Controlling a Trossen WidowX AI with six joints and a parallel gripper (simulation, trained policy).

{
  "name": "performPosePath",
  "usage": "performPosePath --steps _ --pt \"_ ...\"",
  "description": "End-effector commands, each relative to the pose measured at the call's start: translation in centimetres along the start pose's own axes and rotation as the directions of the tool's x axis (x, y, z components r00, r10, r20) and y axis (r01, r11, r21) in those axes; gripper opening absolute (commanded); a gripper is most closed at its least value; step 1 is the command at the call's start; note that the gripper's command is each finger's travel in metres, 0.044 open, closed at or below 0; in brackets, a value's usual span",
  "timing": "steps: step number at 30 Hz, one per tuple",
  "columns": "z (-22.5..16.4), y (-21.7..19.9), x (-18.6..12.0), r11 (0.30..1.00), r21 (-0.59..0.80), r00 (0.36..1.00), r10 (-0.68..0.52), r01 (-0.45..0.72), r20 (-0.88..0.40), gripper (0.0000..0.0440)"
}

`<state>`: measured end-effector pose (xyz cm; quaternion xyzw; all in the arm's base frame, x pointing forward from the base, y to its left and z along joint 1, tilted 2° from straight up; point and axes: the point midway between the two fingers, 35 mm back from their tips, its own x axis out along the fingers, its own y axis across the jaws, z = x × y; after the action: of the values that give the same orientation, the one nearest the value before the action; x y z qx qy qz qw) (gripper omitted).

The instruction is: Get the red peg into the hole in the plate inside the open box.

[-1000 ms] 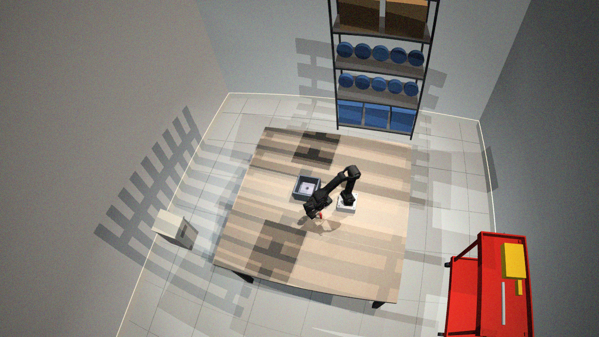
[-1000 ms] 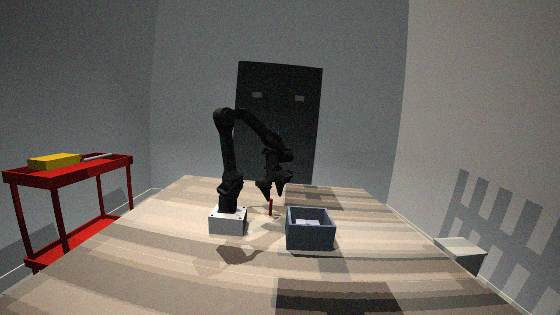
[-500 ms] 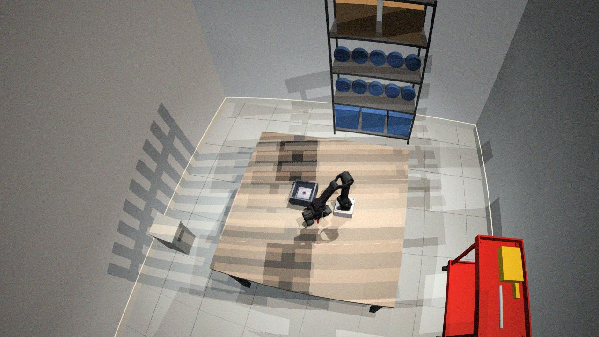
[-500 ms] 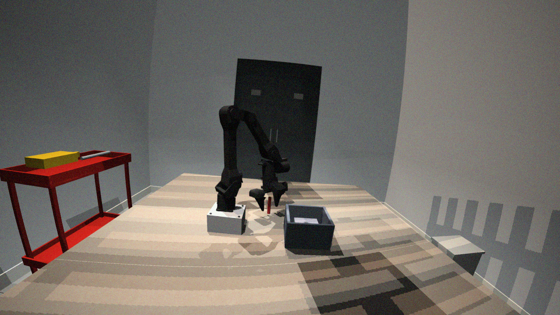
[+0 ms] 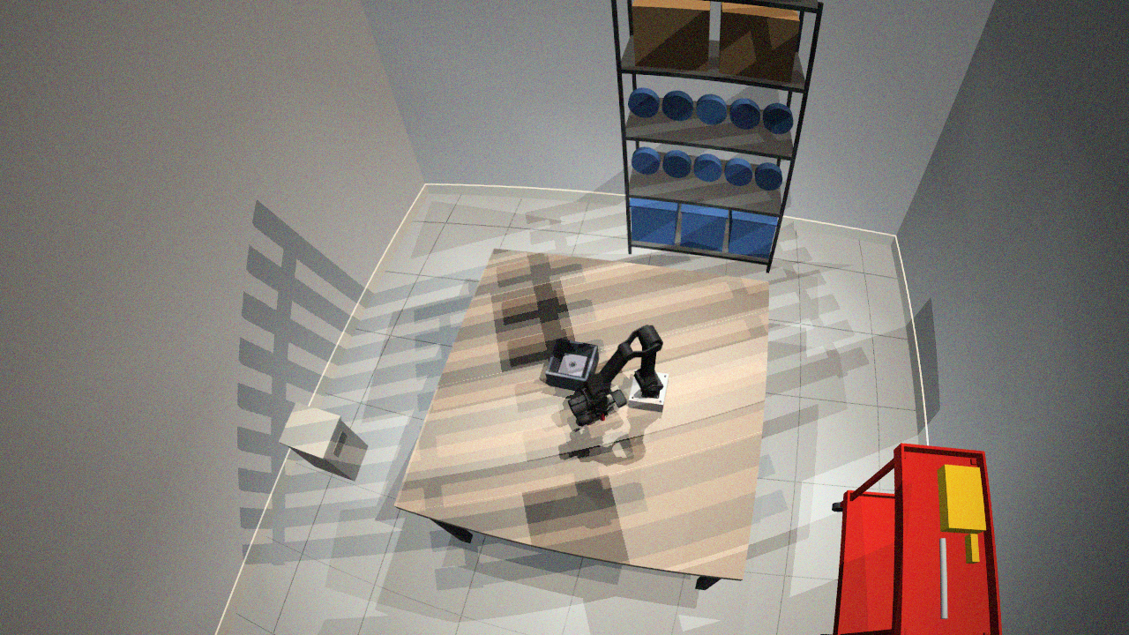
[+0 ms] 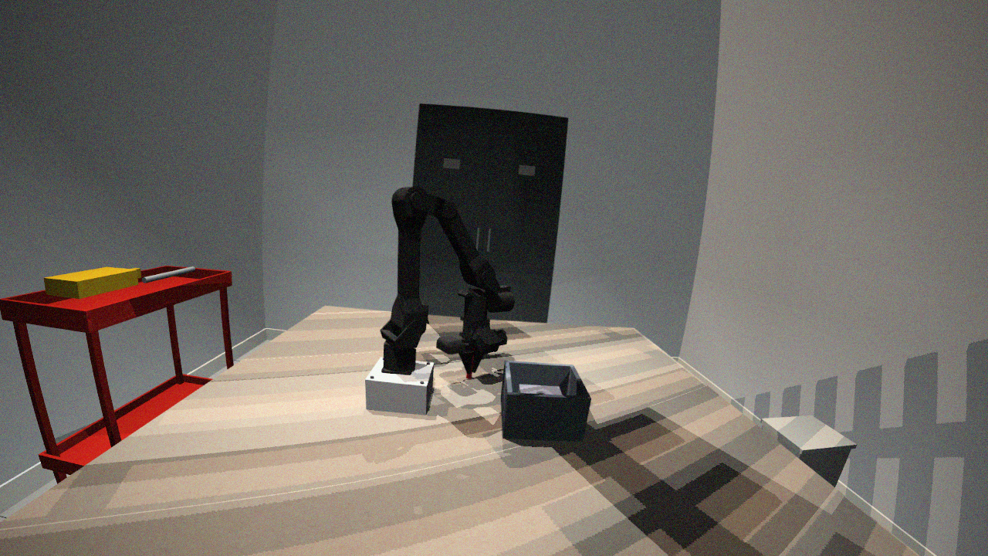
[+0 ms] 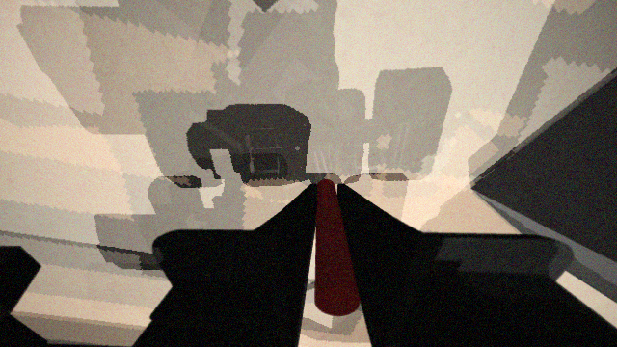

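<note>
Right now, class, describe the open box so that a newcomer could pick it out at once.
Find the wooden table, then the white base under the black arm. Nearby on the table stands the box, dark blue-grey and square. Unlike the base, it is open on top, with a pale plate inside.

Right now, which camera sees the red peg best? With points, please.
The wrist view: the red peg (image 5: 601, 415) (image 6: 468, 375) (image 7: 335, 251) looks big there, nearly its full length between the fingers of the end effector (image 5: 597, 423) (image 6: 469, 373) (image 7: 327, 190). The top view shows only red bits beside the dark arm; the exterior view shows just a small red end below the fingertips.
</note>
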<state>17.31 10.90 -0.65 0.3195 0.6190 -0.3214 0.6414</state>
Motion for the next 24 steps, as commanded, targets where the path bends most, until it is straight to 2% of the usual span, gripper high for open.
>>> performPosePath --steps 1,24 --pt "0.4 0.4 -0.6 1.000 -0.008 1.000 0.011 -0.011 0.007 0.0000" --pt "6.2 1.8 -7.8 0.991 -0.123 0.974 0.081 -0.055 0.212 0.0000"
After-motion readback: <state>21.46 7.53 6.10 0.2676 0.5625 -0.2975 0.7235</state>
